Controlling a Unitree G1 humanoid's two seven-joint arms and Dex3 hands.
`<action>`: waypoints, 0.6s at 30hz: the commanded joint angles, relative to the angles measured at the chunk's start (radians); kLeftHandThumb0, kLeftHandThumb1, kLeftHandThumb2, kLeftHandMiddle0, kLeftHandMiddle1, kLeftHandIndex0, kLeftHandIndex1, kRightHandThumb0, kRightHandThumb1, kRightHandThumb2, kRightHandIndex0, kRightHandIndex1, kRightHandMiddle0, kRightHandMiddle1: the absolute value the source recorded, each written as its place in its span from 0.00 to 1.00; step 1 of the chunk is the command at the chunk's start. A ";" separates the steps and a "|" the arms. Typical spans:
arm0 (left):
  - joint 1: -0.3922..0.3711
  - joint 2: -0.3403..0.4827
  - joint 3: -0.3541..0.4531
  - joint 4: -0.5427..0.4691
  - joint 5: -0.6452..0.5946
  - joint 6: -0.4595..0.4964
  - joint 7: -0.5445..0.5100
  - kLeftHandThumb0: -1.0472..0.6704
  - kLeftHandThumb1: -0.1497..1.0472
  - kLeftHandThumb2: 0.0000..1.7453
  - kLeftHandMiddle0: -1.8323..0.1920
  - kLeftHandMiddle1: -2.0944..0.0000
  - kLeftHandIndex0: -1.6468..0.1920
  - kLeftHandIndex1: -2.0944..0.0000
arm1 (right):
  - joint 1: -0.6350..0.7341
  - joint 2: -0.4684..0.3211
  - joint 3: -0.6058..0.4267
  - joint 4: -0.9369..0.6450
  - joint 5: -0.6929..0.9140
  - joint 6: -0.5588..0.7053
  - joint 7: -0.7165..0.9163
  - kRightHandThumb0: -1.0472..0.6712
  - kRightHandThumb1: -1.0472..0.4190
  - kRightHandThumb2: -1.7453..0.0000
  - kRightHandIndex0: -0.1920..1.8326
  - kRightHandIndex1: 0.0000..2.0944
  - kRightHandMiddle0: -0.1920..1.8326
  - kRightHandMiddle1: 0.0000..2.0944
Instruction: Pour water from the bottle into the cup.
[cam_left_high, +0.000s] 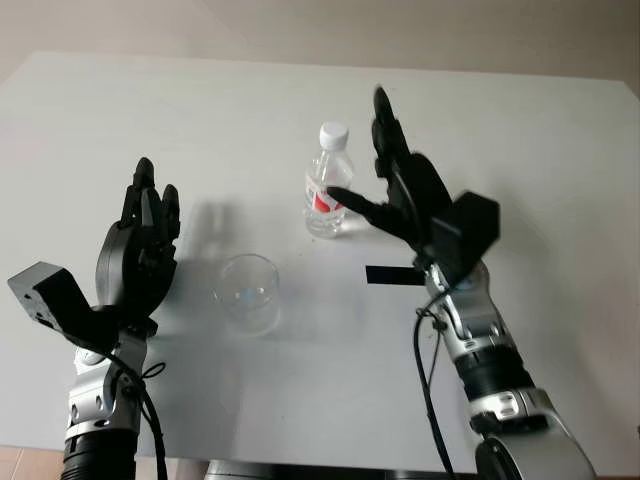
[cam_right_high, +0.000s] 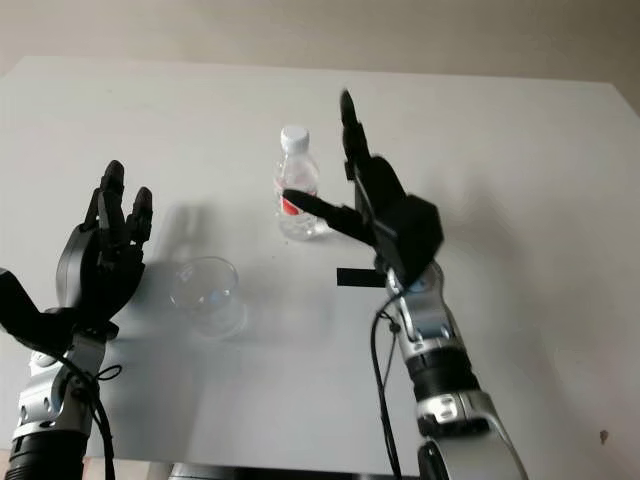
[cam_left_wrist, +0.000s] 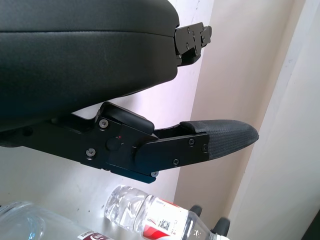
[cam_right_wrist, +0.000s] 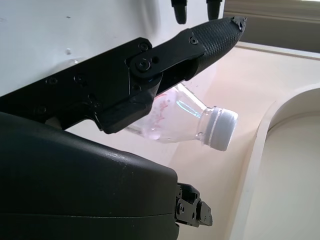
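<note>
A small clear water bottle (cam_left_high: 329, 183) with a white cap and a red label stands upright on the white table (cam_left_high: 250, 120), past its middle. My right hand (cam_left_high: 385, 175) is open right beside it on the right, its thumb reaching across the label and the other fingers raised behind; nothing is grasped. In the right wrist view the bottle (cam_right_wrist: 187, 122) lies between thumb and palm with a gap. An empty clear cup (cam_left_high: 247, 292) stands nearer me, left of the bottle. My left hand (cam_left_high: 148, 215) is open, raised left of the cup.
A short black strip (cam_left_high: 392, 275) lies on the table just right of the cup, under my right forearm. The table's far edge runs behind the bottle, with a bare wall beyond.
</note>
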 joint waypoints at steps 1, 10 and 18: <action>-0.010 0.004 0.001 -0.009 0.008 -0.003 0.002 0.13 1.00 0.32 0.97 0.97 0.98 0.97 | -0.038 0.009 0.000 0.049 0.010 -0.016 0.010 0.03 0.09 0.97 0.00 0.00 0.00 0.00; -0.022 0.008 0.006 0.013 0.004 -0.010 -0.010 0.13 1.00 0.32 0.97 0.97 0.98 0.97 | -0.137 0.071 -0.035 0.250 0.077 -0.050 0.023 0.03 0.11 0.97 0.00 0.00 0.00 0.00; -0.025 0.007 0.007 0.019 0.005 -0.019 -0.011 0.13 1.00 0.32 0.97 0.97 0.98 0.97 | -0.187 0.111 -0.062 0.378 0.103 -0.066 0.011 0.07 0.11 0.97 0.00 0.00 0.00 0.00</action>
